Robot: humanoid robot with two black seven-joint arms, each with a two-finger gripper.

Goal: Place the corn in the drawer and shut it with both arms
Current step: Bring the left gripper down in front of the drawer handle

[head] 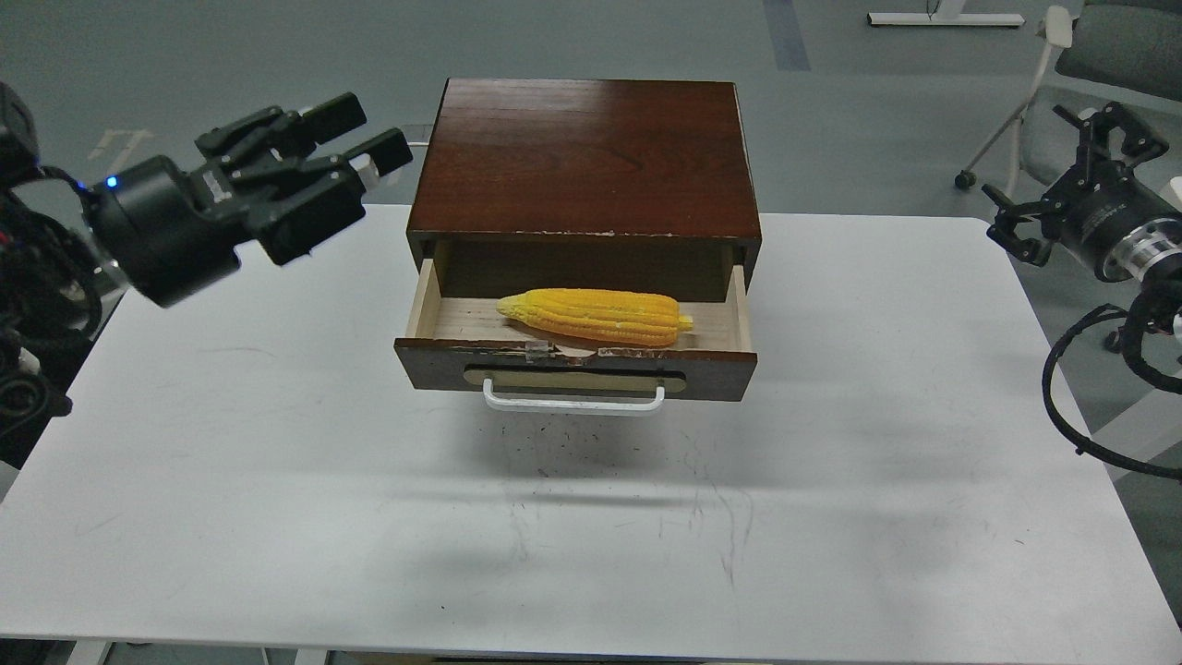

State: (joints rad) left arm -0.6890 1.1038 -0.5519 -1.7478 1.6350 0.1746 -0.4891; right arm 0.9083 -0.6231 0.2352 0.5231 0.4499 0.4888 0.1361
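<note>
The yellow corn (596, 316) lies on its side inside the open drawer (574, 365), tapered end to the left. The drawer is pulled out of the dark red-brown cabinet (586, 157); its front has a white bar handle (572, 400) on a tan plate and a chipped top edge. My left gripper (363, 135) is closed and empty, raised to the left of the cabinet, fingers pointing right. My right gripper (1071, 185) is open and empty, off the table's right edge, well away from the drawer.
The cabinet stands at the back middle of a white table (277, 443). Bare scuffed tabletop lies in front of the drawer and to both sides. A chair (1099, 55) and a desk base stand on the floor at the back right.
</note>
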